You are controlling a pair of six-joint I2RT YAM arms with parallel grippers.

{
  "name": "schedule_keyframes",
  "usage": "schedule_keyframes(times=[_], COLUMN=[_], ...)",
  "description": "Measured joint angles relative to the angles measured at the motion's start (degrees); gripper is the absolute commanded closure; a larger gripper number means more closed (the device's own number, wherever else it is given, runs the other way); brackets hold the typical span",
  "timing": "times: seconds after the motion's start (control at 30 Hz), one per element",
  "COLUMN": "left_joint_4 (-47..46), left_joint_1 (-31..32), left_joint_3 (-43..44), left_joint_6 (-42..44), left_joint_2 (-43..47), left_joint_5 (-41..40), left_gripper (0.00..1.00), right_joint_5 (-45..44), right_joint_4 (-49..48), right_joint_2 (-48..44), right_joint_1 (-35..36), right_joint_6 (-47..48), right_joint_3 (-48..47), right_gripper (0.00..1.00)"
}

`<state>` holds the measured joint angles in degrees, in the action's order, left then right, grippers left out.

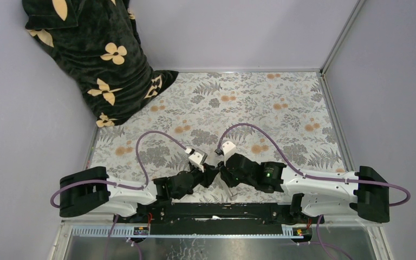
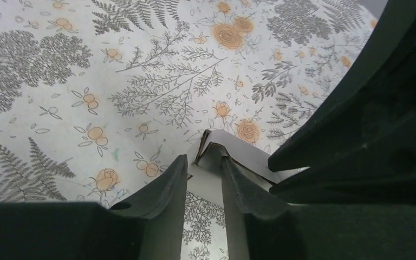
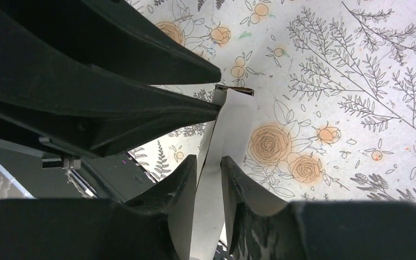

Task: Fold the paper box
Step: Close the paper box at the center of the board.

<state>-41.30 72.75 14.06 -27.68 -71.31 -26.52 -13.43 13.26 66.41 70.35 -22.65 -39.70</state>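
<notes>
two claws meet low over the near middle of the floral surface (image 1: 281, 108), and the paper box (image 3: 233, 124) sits between them, partly folded. my right claw (image 3: 208, 165) is pressed onto a white panel that runs straight between its fingers (image 3: 179, 184); i judge it serves as the anchor. my left claw (image 2: 204, 168) stands narrowly apart around the box's folded corner, and i cannot tell whether it touches the card. both sets of tips sit just beside each other, probably so one side can crease while the other steadies.
</notes>
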Motion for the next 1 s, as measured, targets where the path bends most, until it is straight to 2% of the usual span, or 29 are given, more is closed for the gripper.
schedule_keyframes(times=[0.1, 0.4, 0.57, 0.8, 1.0], left_joint_4=[-0.85, 2.67, 7.45, 17.11, 20.52], left_joint_1=[-0.04, 0.07, 0.42, 0.76, 0.79], left_joint_3=[-2.03, -1.11, -1.66, -4.15, -4.15], left_joint_6=[-1.16, -5.16, -7.28, -10.03, -11.04], left_joint_2=[0.96, 1.81, 5.42, 11.02, 13.35], left_joint_5=[1.33, 2.05, 2.56, 3.15, 3.10], left_gripper=[0.61, 0.60, 0.60, 0.66, 0.68], right_joint_5=[-0.26, -0.79, -0.76, -0.61, -0.59], right_joint_4=[0.02, 0.55, 0.59, 0.81, 0.83], right_joint_2=[0.02, -0.20, -0.11, 0.98, 1.66], right_joint_1=[0.11, 0.11, 0.11, 0.13, 0.17], right_joint_6=[-0.63, -1.90, -2.27, -2.29, -2.27], right_joint_3=[0.02, 0.04, 0.00, -0.72, -1.20], right_gripper=[0.69, 0.69, 0.70, 0.70, 0.70])
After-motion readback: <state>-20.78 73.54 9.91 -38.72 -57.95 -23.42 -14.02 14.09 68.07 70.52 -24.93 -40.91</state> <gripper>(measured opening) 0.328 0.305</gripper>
